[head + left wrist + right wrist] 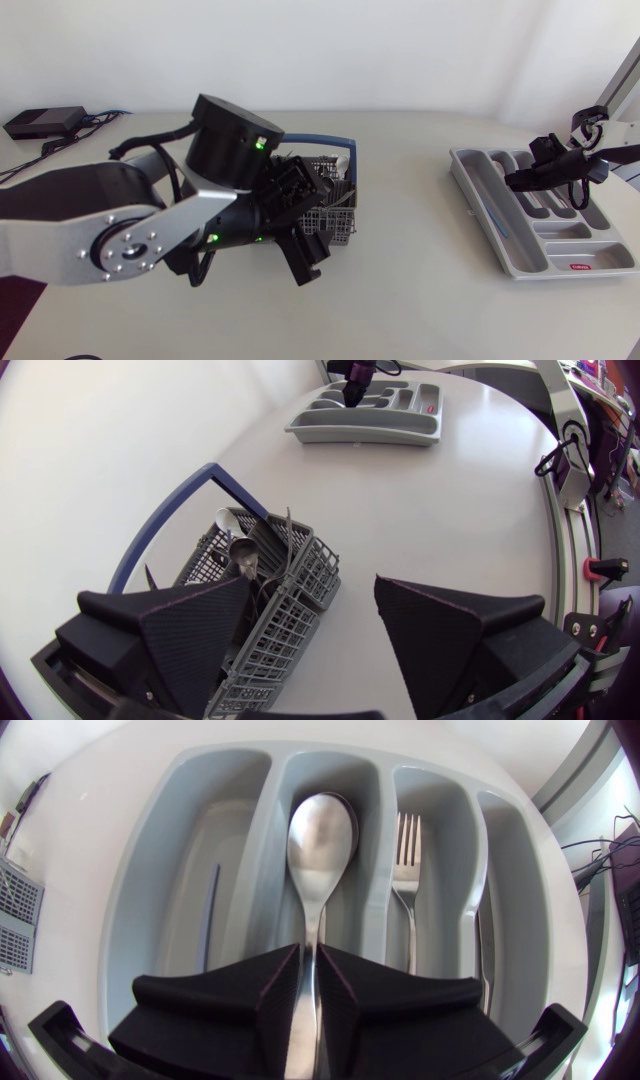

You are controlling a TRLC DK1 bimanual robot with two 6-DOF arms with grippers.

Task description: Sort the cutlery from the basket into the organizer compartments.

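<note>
The grey wire basket (pixel 338 208) with a blue handle stands at mid-table and holds several pieces of cutlery (pixel 243 552). My left gripper (pixel 300 228) hangs open just over the basket's (pixel 300 610) near side. In the left wrist view, one finger of the left gripper (pixel 312 585) is above the basket and the other above bare table. The grey organizer (pixel 470 172) lies at the right. My right gripper (pixel 310 958) is shut on the handle of a spoon (pixel 320 835), whose bowl lies in the organizer's second long compartment (pixel 268 840). A fork (pixel 405 860) lies in the compartment beside it.
A knife (pixel 485 955) lies in the outermost long compartment, and a thin blue piece (pixel 211 910) in the one on the spoon's other side. A black box with cables (pixel 45 121) sits at the back left. Open tabletop separates the basket and the organizer (pixel 330 428).
</note>
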